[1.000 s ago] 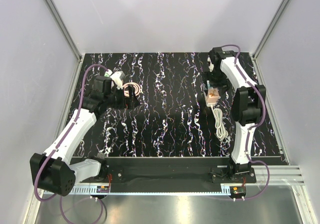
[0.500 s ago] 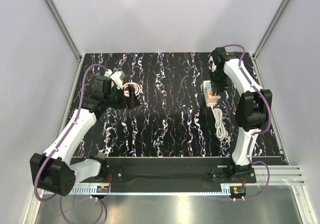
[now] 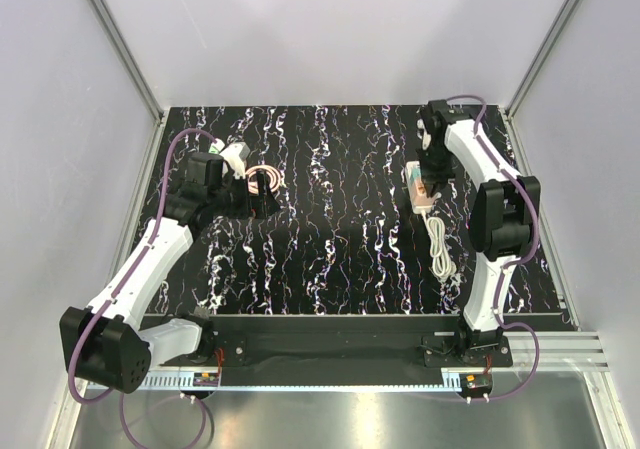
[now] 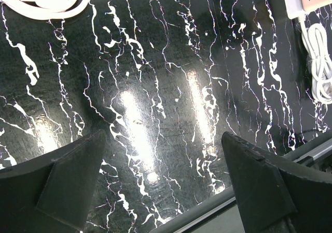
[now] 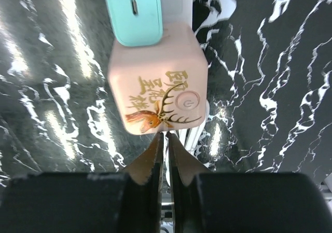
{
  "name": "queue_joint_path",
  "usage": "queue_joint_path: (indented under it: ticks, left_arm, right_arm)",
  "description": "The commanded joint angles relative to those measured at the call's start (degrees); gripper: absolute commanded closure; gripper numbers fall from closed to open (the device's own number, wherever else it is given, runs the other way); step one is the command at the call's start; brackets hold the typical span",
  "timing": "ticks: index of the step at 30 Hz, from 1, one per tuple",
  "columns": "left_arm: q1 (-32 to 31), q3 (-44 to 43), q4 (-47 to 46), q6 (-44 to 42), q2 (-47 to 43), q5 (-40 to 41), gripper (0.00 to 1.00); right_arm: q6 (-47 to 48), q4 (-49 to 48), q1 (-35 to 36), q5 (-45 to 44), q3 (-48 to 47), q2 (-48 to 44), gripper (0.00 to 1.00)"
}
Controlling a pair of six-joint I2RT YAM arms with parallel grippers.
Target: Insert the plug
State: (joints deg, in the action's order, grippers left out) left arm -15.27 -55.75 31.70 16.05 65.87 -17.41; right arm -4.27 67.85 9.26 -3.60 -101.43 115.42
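Two black fingers of the right gripper (image 5: pixel 164 139) show in the right wrist view, pressed together with only a hairline gap and nothing between them. Their tips meet the near edge of the small peach-tan cube plug (image 5: pixel 155 87), printed with a deer and gold characters; actual contact cannot be confirmed. The plug sits on the white power strip (image 5: pixel 175 4), covering its width. A mint-green rounded block (image 5: pixel 134 12) sits on the strip too, butting the plug's far side. Black marble-patterned tabletop (image 5: pixel 270 62) lies on both sides of the strip. Top external view: the right gripper hangs over the middle of the power strip, hiding part of the plug. A bundled white cord (image 3: pixel 438 244) runs from the strip's near end towards the arm bases. The left gripper (image 3: pixel 258 206) is well apart from the strip, far to its left, just beside a coiled pinkish cable (image 3: pixel 266 179). Left wrist view: the left gripper's fingers (image 4: pixel 72 181) are spread wide over bare tabletop, gripping nothing. The power strip and its cord sit at the top right corner, the coiled cable at the top left.
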Motion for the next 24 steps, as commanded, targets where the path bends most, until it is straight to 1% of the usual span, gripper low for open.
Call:
queue_joint_path:
  ticks: [1, 8, 12, 16, 21, 24]
  left_arm:
    - [0.3, -0.3, -2.4, -1.1, 0.0, -0.8, 0.01]
    - [0.3, -0.2, -2.4, -1.1, 0.1, -0.7, 0.01]
    - [0.3, -0.2, -2.3, -1.1, 0.1, -0.3, 0.01]
    - [0.3, -0.2, -2.4, -1.1, 0.2, -0.6, 0.01]
    - [0.3, -0.4, -2.4, -1.0, 0.5, -0.9, 0.01]
    - [0.3, -0.4, -2.3, -1.0, 0.5, -0.9, 0.01]
  right_arm:
    - [-1.2, 0.4, 0.2, 0.3, -6.0, -2.5, 0.87]
    - [-0.8, 0.4, 0.3, 0.3, -9.3, 0.1, 0.88]
    - [-1.0, -1.8, 0.3, 1.8, -6.7, 2.3, 0.90]
    - [-1.0, -3.3, 0.3, -0.2, -1.7, 4.2, 0.93]
    - [-0.8, -3.5, 0.2, -1.3, -1.1, 3.9, 0.94]
    - [-0.8, -3.3, 0.3, -1.2, -2.5, 3.8, 0.94]
